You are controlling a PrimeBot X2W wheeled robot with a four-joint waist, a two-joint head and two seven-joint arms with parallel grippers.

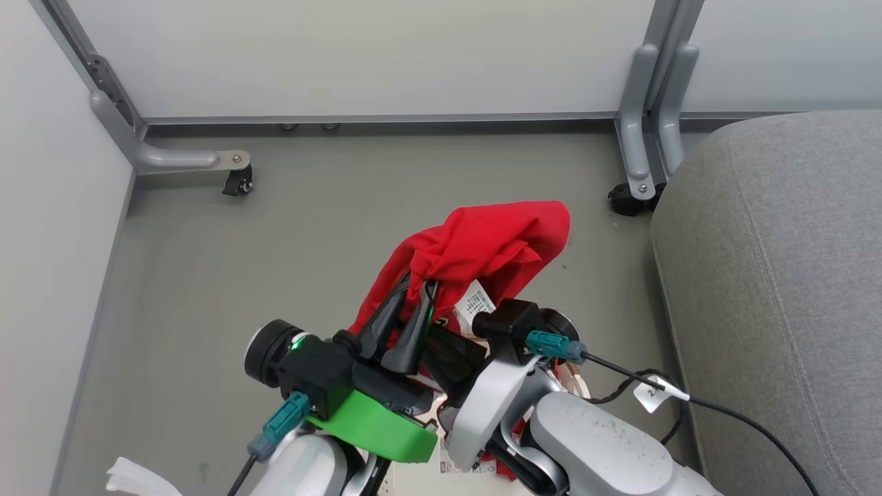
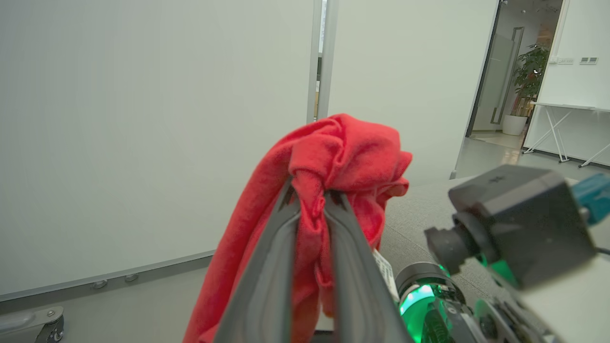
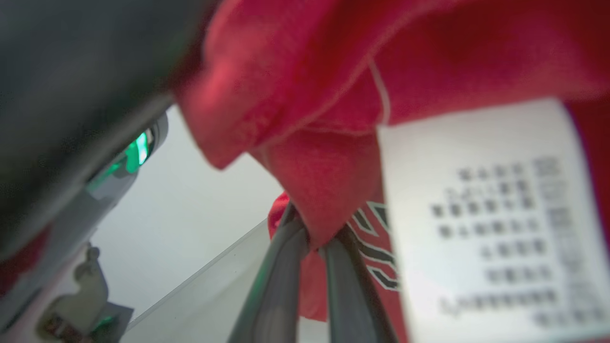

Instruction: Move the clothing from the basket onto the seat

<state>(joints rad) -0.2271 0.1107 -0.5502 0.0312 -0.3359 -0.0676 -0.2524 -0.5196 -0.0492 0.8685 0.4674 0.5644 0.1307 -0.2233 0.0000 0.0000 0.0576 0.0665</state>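
A red piece of clothing (image 1: 482, 241) hangs bunched in the air above the floor, left of the grey seat (image 1: 778, 275). My left gripper (image 1: 417, 284) is shut on a twisted fold at the top of it, and the left wrist view shows the clothing (image 2: 343, 152) draped over the fingers. In the right wrist view my right gripper (image 3: 312, 238) is shut on a lower fold of red fabric (image 3: 329, 176), beside the white care label (image 3: 491, 214). The label (image 1: 475, 303) dangles near the right wrist. The basket lies mostly hidden under my arms; a bit of brown rim (image 1: 573, 383) peeks out.
White partition panels stand behind on grey legs with castors (image 1: 238, 182) (image 1: 627, 200). Grey floor (image 1: 275, 262) spreads between them and me. A white crumpled scrap (image 1: 138, 479) lies at the lower left. A black cable (image 1: 723, 410) runs from the right wrist toward the seat.
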